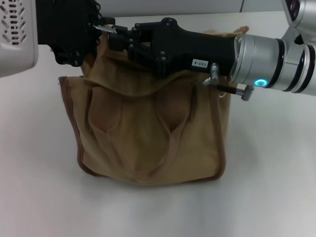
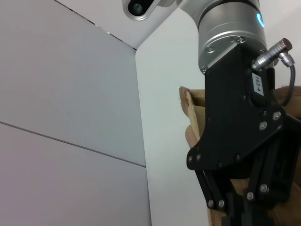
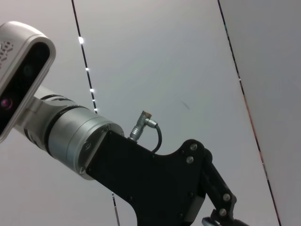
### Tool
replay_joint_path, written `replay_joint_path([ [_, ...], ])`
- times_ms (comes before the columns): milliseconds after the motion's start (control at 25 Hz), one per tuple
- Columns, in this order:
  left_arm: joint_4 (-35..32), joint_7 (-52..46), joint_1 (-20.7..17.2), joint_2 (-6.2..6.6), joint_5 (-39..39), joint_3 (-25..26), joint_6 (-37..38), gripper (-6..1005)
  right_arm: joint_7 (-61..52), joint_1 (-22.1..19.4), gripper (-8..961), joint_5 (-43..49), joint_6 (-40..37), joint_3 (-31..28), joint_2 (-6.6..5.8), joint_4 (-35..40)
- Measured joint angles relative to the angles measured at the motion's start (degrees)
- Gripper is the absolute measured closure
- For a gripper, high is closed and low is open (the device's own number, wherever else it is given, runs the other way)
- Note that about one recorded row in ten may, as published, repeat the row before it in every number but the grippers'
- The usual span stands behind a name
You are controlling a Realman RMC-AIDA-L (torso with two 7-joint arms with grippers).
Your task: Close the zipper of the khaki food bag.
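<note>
The khaki food bag stands upright in the middle of the white table, its two handle straps hanging down the front face. My right gripper reaches across the bag's top from the right, and its fingers look shut on a small silver pull tab at the bag's far left end. The arm hides the zipper line itself. My left gripper sits against the bag's top left corner, right beside the right fingertips. In the left wrist view the right gripper's black body rises over a strip of the bag.
White table lies around the bag on all sides. A grey wall stands behind the table's far edge. My right wrist, with its cable plug, hangs over the bag's right end.
</note>
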State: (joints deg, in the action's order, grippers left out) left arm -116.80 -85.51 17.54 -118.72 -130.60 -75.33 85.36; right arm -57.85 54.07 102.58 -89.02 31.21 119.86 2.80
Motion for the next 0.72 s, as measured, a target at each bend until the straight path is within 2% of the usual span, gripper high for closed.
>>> replay_joint_path([
  [600, 1.4, -0.8, -1.4, -0.03, 0.5, 0.5, -1.4, 968, 0.2, -3.3, 859, 0.2, -1.1, 0.1, 0.03, 1.2],
  [720, 1.4, -0.8, -2.1, -0.02, 0.7, 0.3, -1.8, 967, 0.2, -3.2, 896, 0.2, -1.6, 0.2, 0.02, 1.1],
])
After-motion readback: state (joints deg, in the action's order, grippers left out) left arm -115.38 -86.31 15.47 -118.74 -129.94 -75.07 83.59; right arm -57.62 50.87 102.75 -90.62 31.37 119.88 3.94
